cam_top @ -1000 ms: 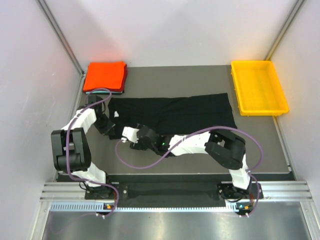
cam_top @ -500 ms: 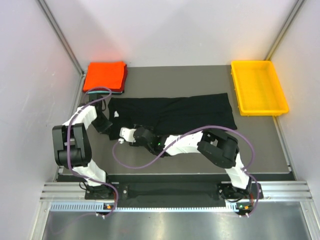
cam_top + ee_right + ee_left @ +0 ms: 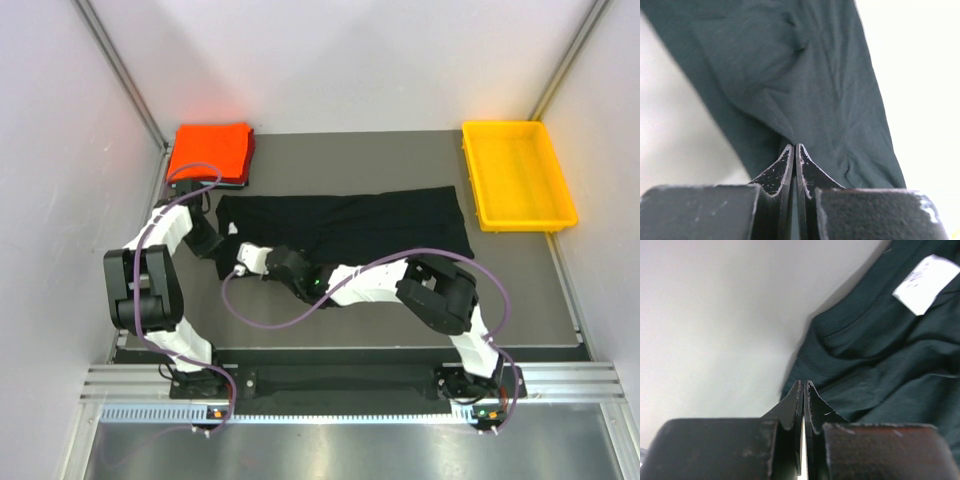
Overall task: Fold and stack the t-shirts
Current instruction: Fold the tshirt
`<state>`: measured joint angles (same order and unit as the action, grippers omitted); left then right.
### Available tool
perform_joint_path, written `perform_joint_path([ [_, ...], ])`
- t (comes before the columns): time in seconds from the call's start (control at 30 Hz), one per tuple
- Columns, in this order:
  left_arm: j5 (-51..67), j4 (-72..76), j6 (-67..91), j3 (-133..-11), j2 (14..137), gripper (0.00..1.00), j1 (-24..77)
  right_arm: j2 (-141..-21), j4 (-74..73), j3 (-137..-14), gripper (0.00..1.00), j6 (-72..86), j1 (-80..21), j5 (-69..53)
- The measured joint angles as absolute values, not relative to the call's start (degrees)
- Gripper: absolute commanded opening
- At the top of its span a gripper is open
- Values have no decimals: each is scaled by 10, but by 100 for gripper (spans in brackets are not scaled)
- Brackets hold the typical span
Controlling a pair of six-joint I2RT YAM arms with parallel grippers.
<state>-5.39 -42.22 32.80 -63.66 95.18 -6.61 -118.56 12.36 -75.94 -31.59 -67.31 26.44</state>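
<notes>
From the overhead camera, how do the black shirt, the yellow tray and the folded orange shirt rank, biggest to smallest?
1. black shirt, spread wide, though the arms cover part of it
2. yellow tray
3. folded orange shirt, clearly the smallest

The right gripper (image 3: 243, 258) has shifted slightly up the frame at the lower edge of the black t-shirt (image 3: 350, 225), and its jaws have closed on the cloth. The left gripper (image 3: 210, 243) has edged slightly toward the upper left.
</notes>
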Motion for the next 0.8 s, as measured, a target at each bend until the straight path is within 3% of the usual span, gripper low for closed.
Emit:
perform_joint_path([
  [0.3, 15, -412, 333, -680, 952, 13, -66, -1198, 106, -828, 0, -277, -608, 250],
  [0.57, 150, -365, 350, -698, 970, 33, -66, -1235, 85, -870, 0, -268, -557, 228],
  [0.8, 234, -325, 375, -698, 1001, 34, -66, -1263, 67, -909, 0, -272, -546, 206],
])
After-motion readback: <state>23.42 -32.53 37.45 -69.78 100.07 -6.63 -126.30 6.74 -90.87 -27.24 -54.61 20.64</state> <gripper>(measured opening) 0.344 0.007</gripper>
